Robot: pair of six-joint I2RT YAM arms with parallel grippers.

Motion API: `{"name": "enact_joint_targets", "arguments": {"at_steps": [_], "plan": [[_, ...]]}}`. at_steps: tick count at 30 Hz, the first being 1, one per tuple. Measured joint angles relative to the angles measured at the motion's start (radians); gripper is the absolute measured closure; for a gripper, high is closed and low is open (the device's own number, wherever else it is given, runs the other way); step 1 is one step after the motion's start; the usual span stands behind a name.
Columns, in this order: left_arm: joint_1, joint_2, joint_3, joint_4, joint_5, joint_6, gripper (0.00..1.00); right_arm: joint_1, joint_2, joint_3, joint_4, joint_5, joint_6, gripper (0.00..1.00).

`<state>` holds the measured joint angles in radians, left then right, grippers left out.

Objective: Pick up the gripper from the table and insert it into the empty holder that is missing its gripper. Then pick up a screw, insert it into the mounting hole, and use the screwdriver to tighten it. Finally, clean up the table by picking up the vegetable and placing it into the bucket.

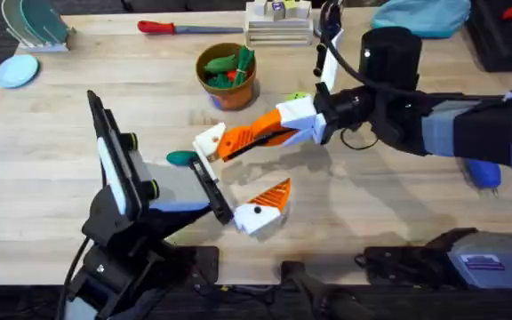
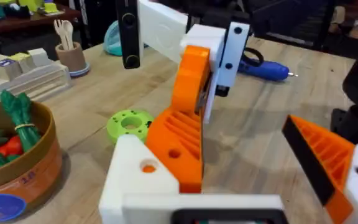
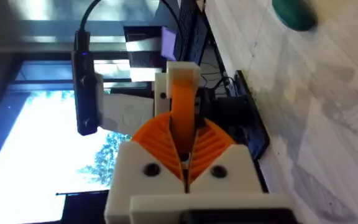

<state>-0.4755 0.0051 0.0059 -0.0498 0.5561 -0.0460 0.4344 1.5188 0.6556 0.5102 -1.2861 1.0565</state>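
Observation:
The orange gripper [image 1: 249,136] is pinched in my right gripper [image 1: 284,124], which is shut on it and reaches in from the right. The wedge's far end rests against the white holder [image 1: 208,140], the far jaw of my left gripper [image 1: 234,178]. That gripper stands wide open, and its near jaw carries an orange pad [image 1: 272,194]. In the left wrist view the orange gripper [image 2: 182,134] sits on the holder [image 2: 135,177]. The teal vegetable [image 1: 182,158] lies just left of the holder. The bucket [image 1: 229,78] stands behind. The blue screwdriver [image 2: 266,68] lies at the right, partly under my right arm.
A lime-green disc [image 2: 130,123] lies between the bucket and the grippers. The red-handled tool [image 1: 163,28] rests at the back edge, beside a stack of trays [image 1: 278,31]. A tan cup [image 2: 71,57] with utensils stands far back. Bare wood lies at front right.

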Motion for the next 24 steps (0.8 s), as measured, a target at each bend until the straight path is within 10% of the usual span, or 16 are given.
{"name": "enact_joint_targets", "arguments": {"at_steps": [24], "plan": [[0.001, 0.002, 0.0, -0.003, -0.002, -0.045, 0.008, 0.061, 0.121, 0.058, 0.028, 0.045, -0.001, 0.993]]}}
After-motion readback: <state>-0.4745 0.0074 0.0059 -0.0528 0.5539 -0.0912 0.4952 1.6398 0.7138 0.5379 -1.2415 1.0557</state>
